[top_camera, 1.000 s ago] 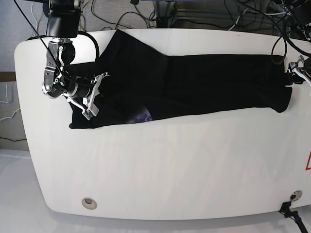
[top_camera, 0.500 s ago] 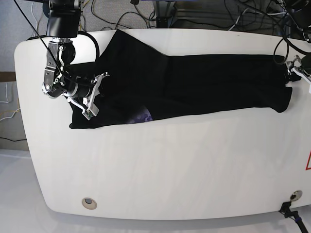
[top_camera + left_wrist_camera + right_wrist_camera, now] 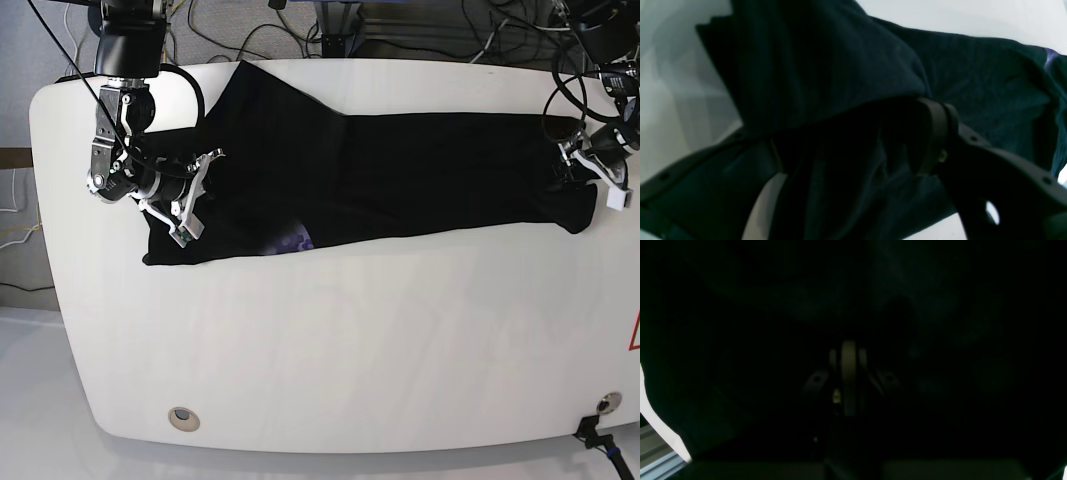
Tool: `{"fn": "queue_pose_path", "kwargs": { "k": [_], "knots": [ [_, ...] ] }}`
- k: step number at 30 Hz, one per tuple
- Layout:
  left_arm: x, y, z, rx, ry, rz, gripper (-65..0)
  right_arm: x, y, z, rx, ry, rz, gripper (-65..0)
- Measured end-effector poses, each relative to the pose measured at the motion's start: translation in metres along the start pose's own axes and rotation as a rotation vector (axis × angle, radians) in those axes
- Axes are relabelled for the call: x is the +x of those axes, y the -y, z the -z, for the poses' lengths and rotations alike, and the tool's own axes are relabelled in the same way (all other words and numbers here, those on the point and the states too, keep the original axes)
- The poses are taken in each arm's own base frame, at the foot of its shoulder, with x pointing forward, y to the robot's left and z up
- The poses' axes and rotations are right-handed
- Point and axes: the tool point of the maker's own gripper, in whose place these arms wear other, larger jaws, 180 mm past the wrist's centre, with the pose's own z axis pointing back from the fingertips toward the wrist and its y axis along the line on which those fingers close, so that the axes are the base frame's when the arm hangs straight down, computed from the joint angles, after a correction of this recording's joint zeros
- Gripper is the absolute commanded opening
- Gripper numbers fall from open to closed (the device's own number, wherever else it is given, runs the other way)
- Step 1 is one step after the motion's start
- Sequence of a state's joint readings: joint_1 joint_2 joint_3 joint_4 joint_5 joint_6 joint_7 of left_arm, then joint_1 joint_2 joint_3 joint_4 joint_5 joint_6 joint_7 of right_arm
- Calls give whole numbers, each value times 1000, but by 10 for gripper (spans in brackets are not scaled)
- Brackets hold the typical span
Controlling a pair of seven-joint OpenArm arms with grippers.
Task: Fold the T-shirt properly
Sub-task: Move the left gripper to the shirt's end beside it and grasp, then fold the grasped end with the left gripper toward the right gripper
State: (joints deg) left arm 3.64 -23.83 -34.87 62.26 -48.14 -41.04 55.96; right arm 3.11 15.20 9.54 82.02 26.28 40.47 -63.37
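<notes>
Black soft cotton, lying as a long band across the far half of the white table (image 3: 320, 360): the T-shirt (image 3: 400, 170), already doubled lengthwise, with a bit of purple print (image 3: 292, 240) showing at the near edge. Light and limp by the look; likely to sag, slide and wrinkle if lifted from one point only. Better taken at both corners of one short end, pinching all layers together. Left gripper (image 3: 590, 175) at the view's right end, jaws wide apart with a fold of cloth between them in the left wrist view, not clamped. Right gripper (image 3: 190, 195) over the other end, jaws together; whether on cloth, cannot tell.
</notes>
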Motion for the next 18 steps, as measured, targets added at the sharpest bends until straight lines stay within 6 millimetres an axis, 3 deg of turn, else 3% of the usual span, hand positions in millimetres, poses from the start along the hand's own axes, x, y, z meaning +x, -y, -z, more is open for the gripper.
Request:
{"fn": "queue_pose_path", "kwargs": {
  "k": [2, 7, 9, 13, 18],
  "knots": [
    [-1, 0, 0, 0, -2, 0, -321, 0, 0, 0, 0, 1, 0, -650],
    [-10, 3, -1, 26, -60, 40, -585, 0, 0, 0, 0, 1, 0, -650],
    [-11, 7, -3, 41, -96, 84, -650, 1, 0, 0, 0, 4, 0, -650],
    [-12, 27, -4, 52, -134, 177, -650, 1, 0, 0, 0, 3, -1, -650],
    [18, 103, 8, -52, -51, 386, -650, 1, -1, 1, 2, 5, 1, -650]
  ]
}}
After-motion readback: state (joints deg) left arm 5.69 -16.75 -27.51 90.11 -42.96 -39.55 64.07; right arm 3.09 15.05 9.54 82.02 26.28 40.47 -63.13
